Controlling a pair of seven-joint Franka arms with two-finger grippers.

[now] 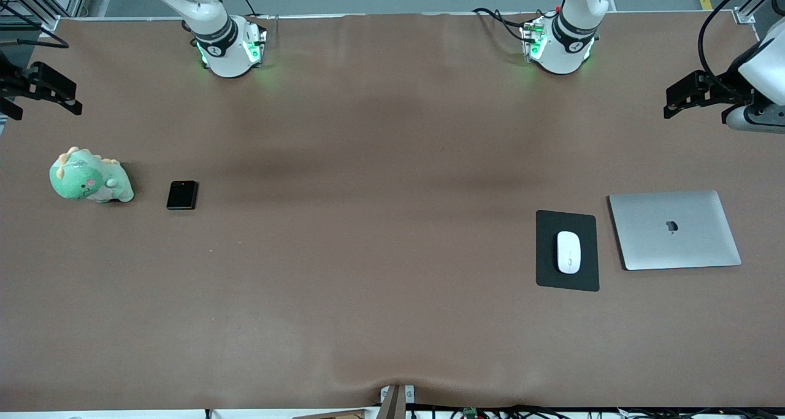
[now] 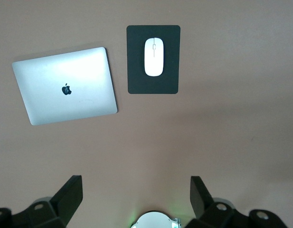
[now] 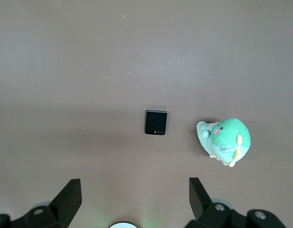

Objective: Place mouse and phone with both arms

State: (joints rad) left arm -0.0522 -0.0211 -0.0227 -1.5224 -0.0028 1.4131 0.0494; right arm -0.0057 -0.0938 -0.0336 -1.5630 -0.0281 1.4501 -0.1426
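No words or numbers could be read anywhere. The only sign was a dark apple-shaped logo at the centre of the closed silver laptop's (image 1: 674,230) lid, seen in both the front and left wrist views. The laptop lay at three o'clock from the mouse pad (image 1: 567,250).

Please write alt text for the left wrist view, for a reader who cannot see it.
A white mouse lies on a black pad on the brown table, with a closed silver laptop beside the pad. The left gripper hangs high above them, its black fingers open and holding nothing.
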